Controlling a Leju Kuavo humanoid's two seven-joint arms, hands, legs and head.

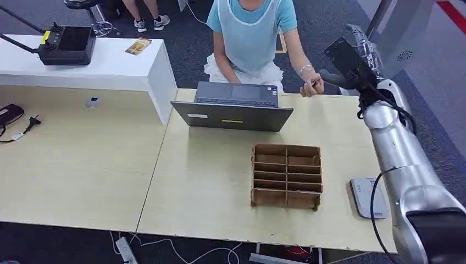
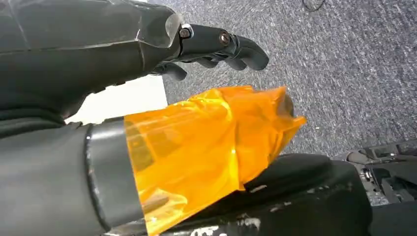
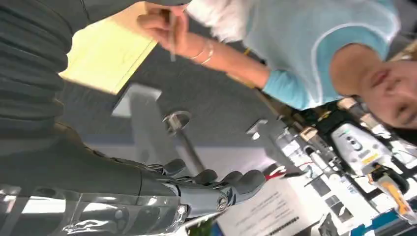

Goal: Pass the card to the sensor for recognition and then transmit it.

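No text is reading clearly; print on the white sheet [image 3: 275, 209] beside the right hand [image 3: 206, 189] is showing blurred.

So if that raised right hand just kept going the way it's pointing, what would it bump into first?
Probably nothing close by: it points out past the table's far edge, and the person's hand holding the card is off to its left. Depth is hard to judge.

A brown cardboard divider box [image 1: 287, 176] and a dark grey laptop [image 1: 233, 107] sit on a pale wood table [image 1: 209, 181].
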